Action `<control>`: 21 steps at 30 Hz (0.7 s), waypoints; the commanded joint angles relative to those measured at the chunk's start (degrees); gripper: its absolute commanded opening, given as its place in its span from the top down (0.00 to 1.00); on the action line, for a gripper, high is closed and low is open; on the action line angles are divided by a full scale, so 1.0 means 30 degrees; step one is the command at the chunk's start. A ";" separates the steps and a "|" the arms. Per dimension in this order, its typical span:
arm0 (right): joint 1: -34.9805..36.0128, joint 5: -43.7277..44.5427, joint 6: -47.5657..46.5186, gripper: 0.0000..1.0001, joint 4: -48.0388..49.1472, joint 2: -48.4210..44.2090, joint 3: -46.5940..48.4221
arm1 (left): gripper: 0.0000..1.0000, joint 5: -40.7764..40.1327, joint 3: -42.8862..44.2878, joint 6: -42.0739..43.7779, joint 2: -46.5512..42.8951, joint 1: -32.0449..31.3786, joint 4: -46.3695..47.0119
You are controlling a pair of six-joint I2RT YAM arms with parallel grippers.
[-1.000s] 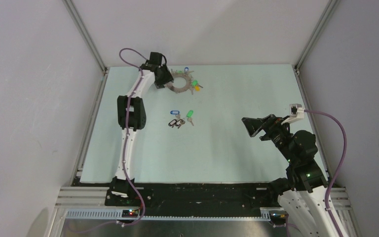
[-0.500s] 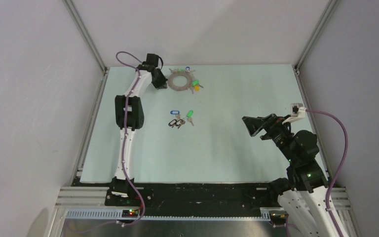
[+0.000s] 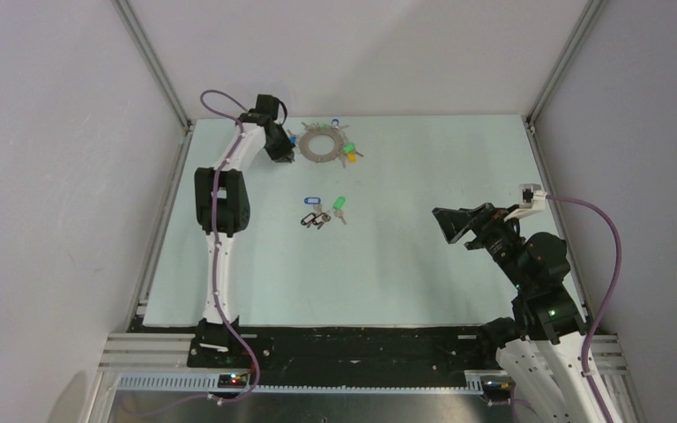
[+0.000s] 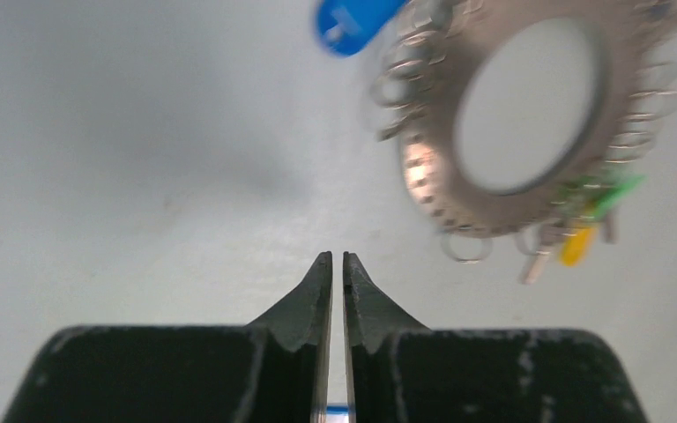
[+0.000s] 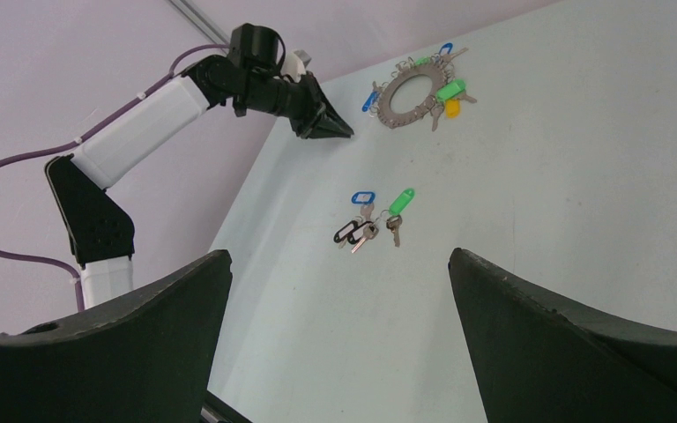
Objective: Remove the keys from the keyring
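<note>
Keyring (image 4: 419, 172) lies near the far table (image 3: 405, 264) edge; our left gripper (image 4: 337, 257) beside it is pinched closed, our right gripper (image 5: 337, 260) spread wide.

Wide bare counter (image 3: 423, 264) through centre-right and near strip. Obstacles: loose keys (image 3: 322, 214) clustered centre-left; keyring (image 3: 323, 144) near far edge, left tool (image 3: 287, 155) just beside its left side, left arm (image 3: 220, 229) along left margin. Bare lane between keyring and loose keys.

Flat grey keyring (image 4: 423, 176) lies just ahead-right of the left tool (image 4: 337, 257), not touching it; tagged keys (image 4: 353, 19) fringe its rim; loose keys (image 3: 322, 214) lie bunched well apart from that tool.
</note>
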 commanded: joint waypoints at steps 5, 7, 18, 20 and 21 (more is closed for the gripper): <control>-0.0087 -0.0121 -0.0243 0.01 0.0839 0.0062 0.0889 | 1.00 0.3124 0.2369 -0.4249 0.1427 0.0117 0.6890; -0.0098 -0.0081 -0.0263 0.01 0.0859 0.0051 0.0911 | 1.00 0.2757 0.2824 -0.5015 0.2430 0.0122 0.7407; -0.0122 -0.0154 -0.0229 0.00 0.0916 0.0207 0.1273 | 1.00 -0.0413 -0.0119 -0.2534 0.1294 0.0475 0.1921; -0.0136 -0.0206 -0.0181 0.01 0.0890 0.0193 0.1277 | 1.00 -0.1164 -0.1669 -0.1509 0.0205 0.0481 0.1315; -0.0140 -0.0206 -0.0129 0.01 0.0826 0.0183 0.1277 | 1.00 -0.1490 -0.2198 -0.1199 -0.0371 0.0476 0.1077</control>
